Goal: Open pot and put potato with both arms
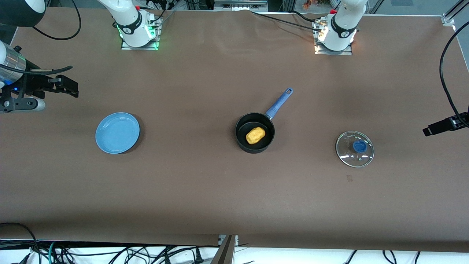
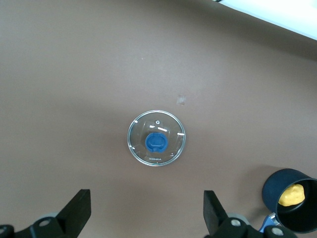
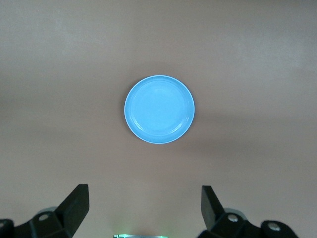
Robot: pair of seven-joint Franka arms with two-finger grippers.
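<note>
1. High over the table's left-arm end, the left gripper point(image 2: 147, 213) hangs with its fingers point(image 2: 77, 210) spread wide and nothing between them. Its wrist view looks straight down on the glass lid point(image 2: 157, 138).
2. Right gripper point(image 3: 143, 210): likewise up in the air over the right-arm end of the table point(image 1: 205, 190), fingers spread wide, holding nothing. The blue plate point(image 3: 159, 109) lies directly under its camera.
3. Glass lid point(image 1: 355, 149): round, clear, with a blue knob at its centre. It lies flat on the brown table, knob up, well apart from the pot and at about 3 o'clock from it in the front view.
4. Pot point(image 1: 255, 132): black, open, standing upright near the middle of the table. Its blue handle point(image 1: 279, 103) points toward 1 o'clock in the front view, toward the left arm's base point(image 1: 334, 40).
5. Potato point(image 1: 255, 135): yellow-orange, lying inside the pot on its bottom. The left wrist view also shows it there.
6. Blue plate point(image 1: 117, 132): bare, flat on the table at 9 o'clock from the pot in the front view, well apart from it.
7. Arms: the right arm's base point(image 1: 138, 33) and the left arm's base stand along the top of the front view; only small parts of each gripper show at that view's side edges.
</note>
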